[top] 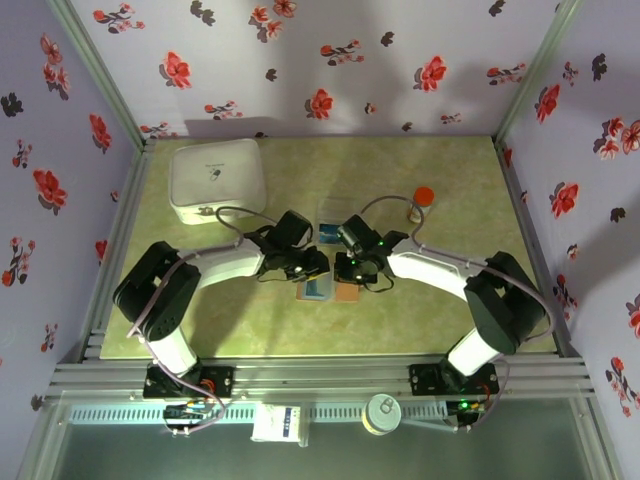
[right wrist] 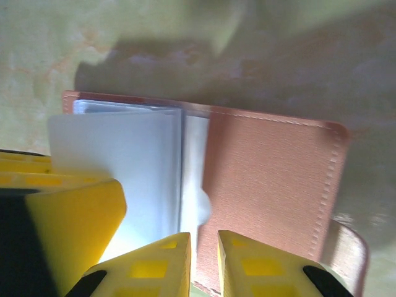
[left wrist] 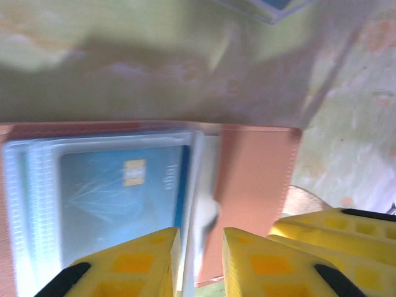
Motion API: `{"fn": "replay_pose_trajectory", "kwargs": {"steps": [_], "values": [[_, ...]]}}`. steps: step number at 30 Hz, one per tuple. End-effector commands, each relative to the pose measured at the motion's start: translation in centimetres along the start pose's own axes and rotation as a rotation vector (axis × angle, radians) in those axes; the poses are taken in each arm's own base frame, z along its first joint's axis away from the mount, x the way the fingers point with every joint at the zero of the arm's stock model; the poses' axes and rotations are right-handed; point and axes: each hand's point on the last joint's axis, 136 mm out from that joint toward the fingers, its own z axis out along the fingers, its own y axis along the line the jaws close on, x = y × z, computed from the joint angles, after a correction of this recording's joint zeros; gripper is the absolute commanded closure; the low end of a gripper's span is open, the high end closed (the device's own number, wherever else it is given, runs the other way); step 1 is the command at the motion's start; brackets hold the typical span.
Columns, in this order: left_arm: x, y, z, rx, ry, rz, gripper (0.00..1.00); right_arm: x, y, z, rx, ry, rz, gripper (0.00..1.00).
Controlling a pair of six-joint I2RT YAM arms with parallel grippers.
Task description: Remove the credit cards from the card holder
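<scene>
- Card holder [top: 330, 291] lies open on the green table [top: 450, 320], near its middle, between the two arms
- In the left wrist view the left gripper [left wrist: 199, 241] has its yellow fingers [left wrist: 133, 266] drawn nearly together; the edge of the clear sleeves [left wrist: 37, 185] runs into the thin gap, but it is opening above the card holder and holds nothing
- A blue credit card [left wrist: 120, 198] with a gold chip sits inside those sleeves, left of the brown flap [left wrist: 257, 185]
- In the right wrist view the right gripper [right wrist: 204, 244] is part open over the card holder, where the frosted sleeves meet the brown flap
- The two grippers work just beside each other above the card holder
- A white square box [top: 218, 180] sits at the far left of the table and a small red-capped bottle [top: 424, 197] beyond the right arm, both well apart from the card holder
</scene>
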Motion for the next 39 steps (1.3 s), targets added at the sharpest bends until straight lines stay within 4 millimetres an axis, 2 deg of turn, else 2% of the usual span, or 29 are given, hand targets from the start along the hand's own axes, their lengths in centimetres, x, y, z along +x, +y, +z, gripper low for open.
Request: {"fn": "replay_pose_trajectory", "kwargs": {"steps": [1,11,18,26,31,39], "values": [[0.2,-1.0,0.9,0.001,0.021,-0.005,0.73,0.5,-2.1,-0.9,0.054,-0.009,-0.013,0.8],[1.1,-3.2,3.4,-0.005,0.059,0.02,0.58,1.5,-4.8,-1.9,0.067,-0.017,0.007,0.78],[1.1,-3.5,4.2,-0.001,0.073,0.019,0.47,1.8,-5.2,-1.6,0.057,-0.013,0.024,0.75],[1.0,-3.6,4.7,0.004,0.08,0.021,0.4,1.5,-5.4,-1.5,0.061,-0.025,0.033,0.67],[0.7,-4.1,4.3,0.021,0.068,0.024,0.39,1.8,-5.5,-1.1,0.052,-0.018,0.04,0.66],[-0.6,-4.2,2.0,0.027,0.021,0.026,0.4,1.4,-4.6,0.1,0.007,0.0,0.061,0.66]]}}
